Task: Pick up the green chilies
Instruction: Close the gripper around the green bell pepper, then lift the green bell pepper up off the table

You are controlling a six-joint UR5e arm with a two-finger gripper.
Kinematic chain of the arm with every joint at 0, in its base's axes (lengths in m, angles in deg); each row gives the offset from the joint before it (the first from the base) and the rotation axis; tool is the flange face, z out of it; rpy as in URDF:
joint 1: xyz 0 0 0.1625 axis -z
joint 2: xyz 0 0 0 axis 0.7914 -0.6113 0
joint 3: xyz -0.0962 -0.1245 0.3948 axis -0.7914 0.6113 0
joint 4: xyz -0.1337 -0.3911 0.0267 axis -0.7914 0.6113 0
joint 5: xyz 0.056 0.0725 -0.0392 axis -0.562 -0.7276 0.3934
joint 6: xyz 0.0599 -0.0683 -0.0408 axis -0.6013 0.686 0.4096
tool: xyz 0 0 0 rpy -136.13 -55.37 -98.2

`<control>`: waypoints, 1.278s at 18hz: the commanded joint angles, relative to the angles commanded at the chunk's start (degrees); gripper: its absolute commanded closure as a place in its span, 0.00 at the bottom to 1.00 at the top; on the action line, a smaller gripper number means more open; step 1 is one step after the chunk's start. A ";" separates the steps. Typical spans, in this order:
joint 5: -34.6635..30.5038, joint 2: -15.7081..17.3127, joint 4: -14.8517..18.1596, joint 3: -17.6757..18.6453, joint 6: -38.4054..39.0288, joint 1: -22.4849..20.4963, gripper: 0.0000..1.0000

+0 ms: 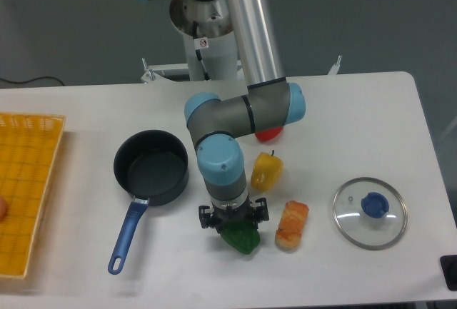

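The green chilies [240,238] are a glossy dark-green pepper lying on the white table near its front edge. My gripper [233,218] hangs straight down over its upper part, and the wrist hides the fingertips and the top of the pepper. Only the lower half of the pepper shows below the gripper body. Whether the fingers press on it cannot be made out.
A yellow pepper [266,170] sits just right of the wrist, a red pepper [269,134] behind the arm. An orange breaded piece [291,225] lies right of the green one. A dark pot with blue handle [151,168] stands left, a glass lid [370,213] right, a yellow basket [25,191] far left.
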 joint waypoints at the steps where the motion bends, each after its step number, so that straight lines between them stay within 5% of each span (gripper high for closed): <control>1: -0.09 0.09 0.00 0.00 -0.26 0.09 0.36; 9: -0.53 2.72 0.17 0.09 -3.86 0.70 0.40; 23: -4.13 7.03 0.79 1.67 -25.48 -0.35 0.40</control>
